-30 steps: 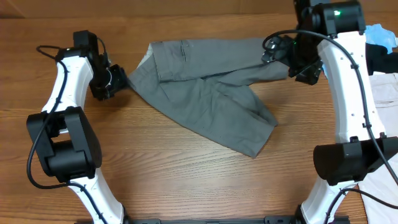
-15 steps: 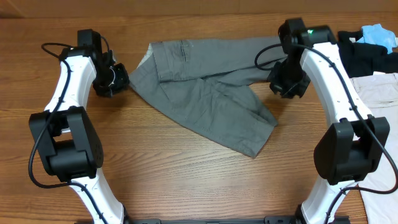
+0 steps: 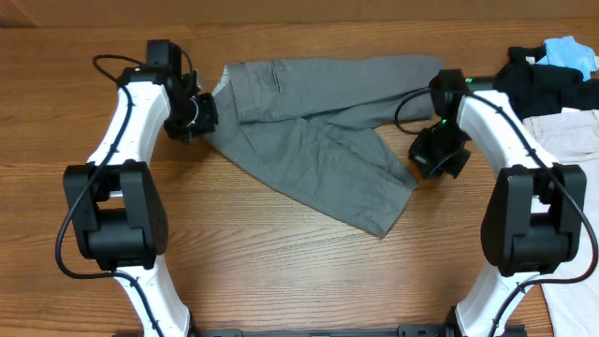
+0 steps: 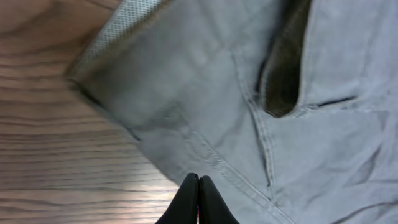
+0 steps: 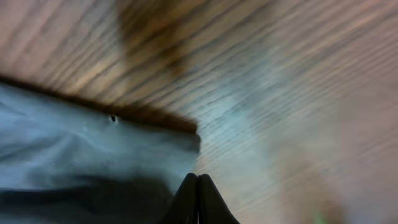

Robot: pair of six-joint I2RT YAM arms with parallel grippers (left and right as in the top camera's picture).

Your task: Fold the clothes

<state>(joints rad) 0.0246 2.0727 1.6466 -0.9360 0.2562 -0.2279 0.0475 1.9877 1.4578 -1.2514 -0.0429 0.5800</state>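
Note:
The clothes in the middle are mid-grey trousers (image 3: 309,140), lying spread out with one leg folded down across the other. My left gripper (image 3: 206,116) is at their left edge by the waistband. In the left wrist view it (image 4: 199,178) is shut, tips over the seamed edge of the trousers (image 4: 311,124), with no cloth seen between the fingers. My right gripper (image 3: 427,161) is just right of the folded leg. In the blurred right wrist view it (image 5: 198,177) is shut beside a corner of the grey cloth (image 5: 81,149), above bare wood.
At the right edge of the wooden table (image 3: 234,262) lies a pile of clothes: a black garment (image 3: 538,80), a light-blue one (image 3: 566,51) and beige trousers (image 3: 571,136). More pale cloth (image 3: 573,295) lies at the front right.
My left arm has swung right and farther back along the waistband edge. My right arm has come forward from the far leg end to beside the folded leg. The trousers lie as before.

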